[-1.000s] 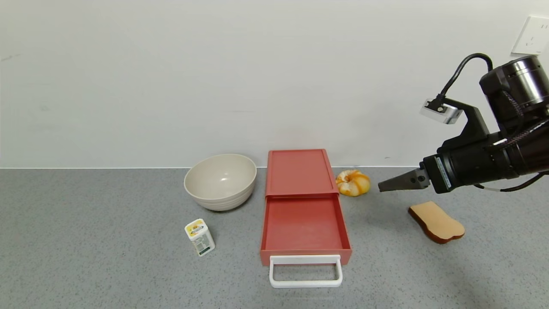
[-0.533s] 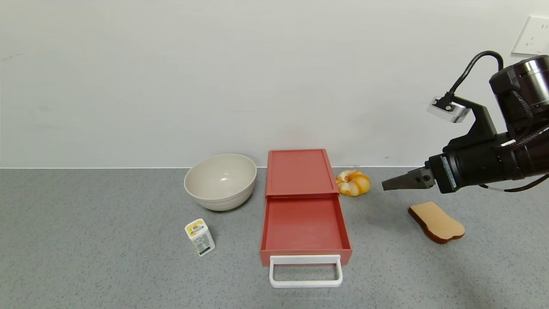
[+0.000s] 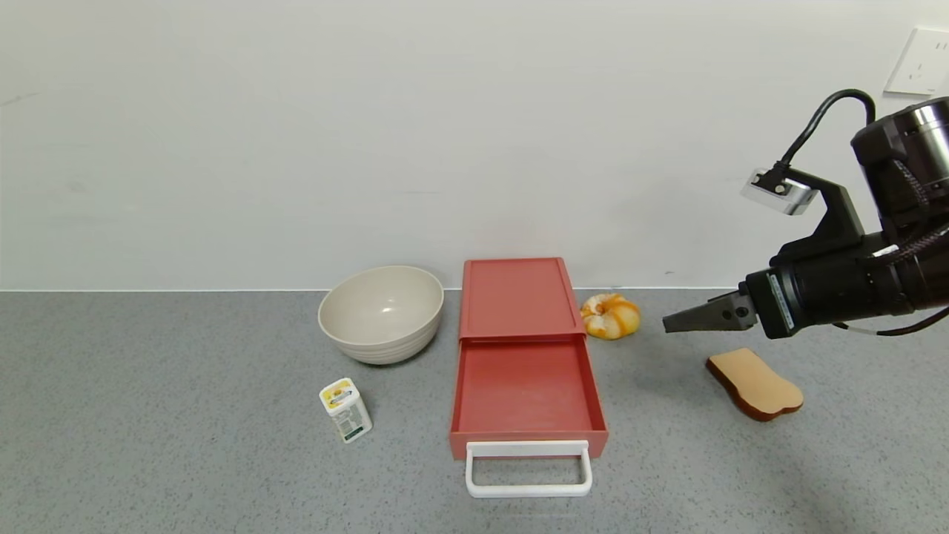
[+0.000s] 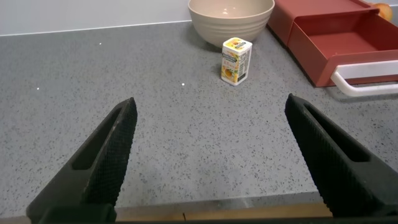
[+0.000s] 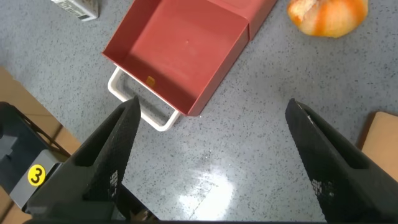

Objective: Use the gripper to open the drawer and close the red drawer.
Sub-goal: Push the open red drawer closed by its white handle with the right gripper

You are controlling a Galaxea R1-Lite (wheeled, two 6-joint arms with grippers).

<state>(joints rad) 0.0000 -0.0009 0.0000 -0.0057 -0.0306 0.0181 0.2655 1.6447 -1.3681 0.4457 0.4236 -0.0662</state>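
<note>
The salmon-red drawer unit (image 3: pixel 517 297) sits at the middle of the grey counter against the wall. Its tray (image 3: pixel 525 386) is pulled out towards me and is empty, with the white loop handle (image 3: pixel 528 469) at the front. My right gripper (image 3: pixel 676 323) hovers above the counter to the right of the drawer, pointing left, open and empty. The right wrist view shows the open tray (image 5: pixel 180 56) and handle (image 5: pixel 140 109) beyond my right gripper (image 5: pixel 212 104). My left gripper (image 4: pixel 210 101) is open and empty, well above the counter's front left, far from the drawer (image 4: pixel 348 43).
A beige bowl (image 3: pixel 381 313) stands left of the drawer and a small yellow-topped carton (image 3: pixel 345 410) lies in front of it. An orange peeled fruit (image 3: pixel 609 316) lies right of the drawer. A toast slice (image 3: pixel 755 383) lies below my right arm.
My right gripper has drifted slightly to the right, away from the drawer. The drawer tray stays pulled out.
</note>
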